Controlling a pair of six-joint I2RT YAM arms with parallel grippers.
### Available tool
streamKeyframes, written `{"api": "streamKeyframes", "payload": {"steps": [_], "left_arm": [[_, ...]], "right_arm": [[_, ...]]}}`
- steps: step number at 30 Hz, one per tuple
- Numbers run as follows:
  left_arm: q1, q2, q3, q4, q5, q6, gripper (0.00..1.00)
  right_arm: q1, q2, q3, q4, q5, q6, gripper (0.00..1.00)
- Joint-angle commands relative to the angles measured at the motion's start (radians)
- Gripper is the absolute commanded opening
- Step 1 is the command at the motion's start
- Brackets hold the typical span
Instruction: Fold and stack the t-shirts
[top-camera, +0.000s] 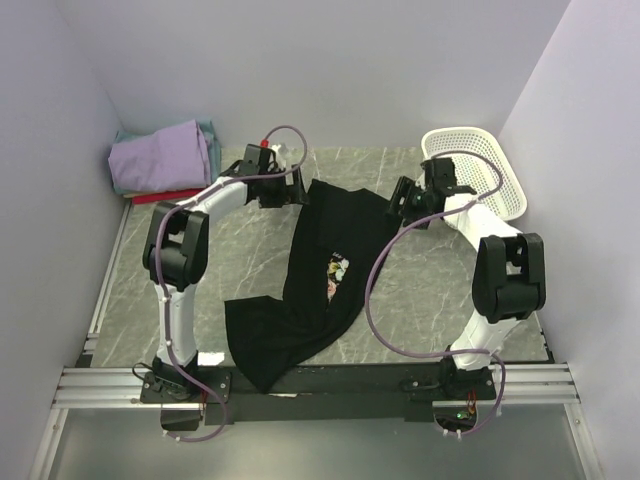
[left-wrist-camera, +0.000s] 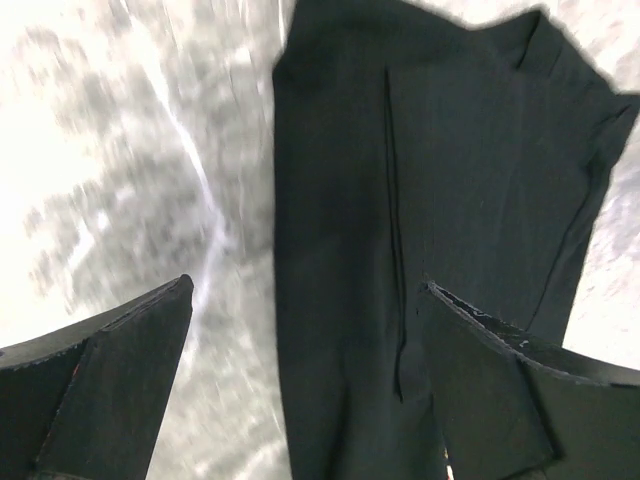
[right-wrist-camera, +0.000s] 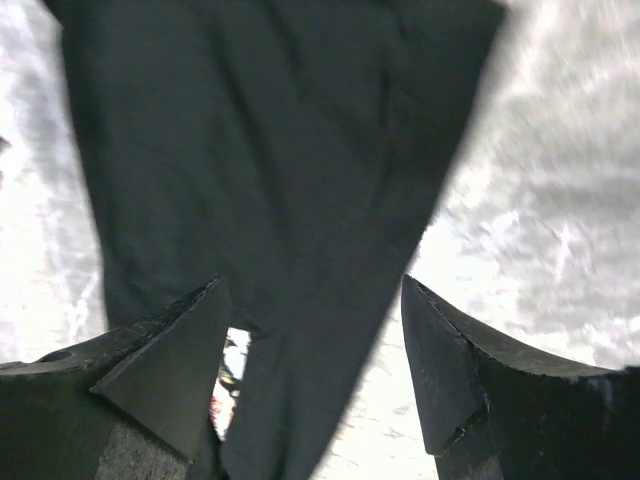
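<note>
The black t-shirt (top-camera: 320, 270) lies partly folded lengthwise down the middle of the table, its rose print (top-camera: 337, 272) showing, its lower hem draped over the near edge. It also shows in the left wrist view (left-wrist-camera: 400, 200) and the right wrist view (right-wrist-camera: 270, 150). My left gripper (top-camera: 296, 192) is open at the shirt's far left corner, jaws wide over cloth and table. My right gripper (top-camera: 400, 205) is open at the shirt's far right corner, holding nothing. Folded lavender (top-camera: 160, 152), teal (top-camera: 208, 128) and red (top-camera: 160, 196) shirts lie stacked at the far left.
A white plastic mesh basket (top-camera: 480, 170) stands tilted at the far right by the wall. Grey walls close in the left, back and right. The metal rail (top-camera: 320, 385) with the arm bases runs along the near edge.
</note>
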Motion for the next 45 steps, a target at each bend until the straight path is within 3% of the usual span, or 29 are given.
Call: {"api": "streamKeyframes", "payload": {"steps": [1, 10, 26, 29, 32, 33, 36, 37, 40, 45], "left_arm": [[0.04, 0.028, 0.059, 0.152, 0.171, 0.026, 0.99], [0.07, 0.215, 0.191, 0.155, 0.346, 0.0, 0.98], [0.07, 0.35, 0.257, 0.143, 0.409, -0.014, 0.93], [0.07, 0.378, 0.271, 0.144, 0.421, -0.029, 0.83], [0.07, 0.416, 0.303, 0.146, 0.432, -0.06, 0.53], [0.07, 0.427, 0.326, 0.147, 0.44, -0.077, 0.32], [0.07, 0.473, 0.401, 0.14, 0.441, -0.103, 0.01], [0.07, 0.499, 0.427, 0.134, 0.44, -0.106, 0.01], [0.075, 0.554, 0.557, 0.088, 0.427, -0.107, 0.01], [0.136, 0.587, 0.654, 0.177, 0.435, -0.215, 0.01]], "right_arm": [[-0.006, -0.073, -0.038, 0.048, 0.064, 0.011, 0.75], [-0.009, 0.016, -0.09, 0.064, 0.078, 0.035, 0.75], [-0.009, 0.226, 0.02, 0.073, 0.014, 0.066, 0.72], [-0.005, 0.266, 0.075, 0.064, 0.0, 0.066, 0.68], [-0.006, 0.327, 0.169, 0.03, -0.022, 0.065, 0.54], [-0.005, 0.344, 0.198, 0.016, -0.026, 0.066, 0.5], [-0.005, 0.445, 0.325, -0.018, -0.055, 0.062, 0.34], [-0.005, 0.471, 0.397, -0.04, -0.068, 0.062, 0.25], [-0.003, 0.562, 0.546, -0.067, -0.111, 0.072, 0.15], [-0.003, 0.726, 0.852, -0.119, -0.161, 0.101, 0.14]]}}
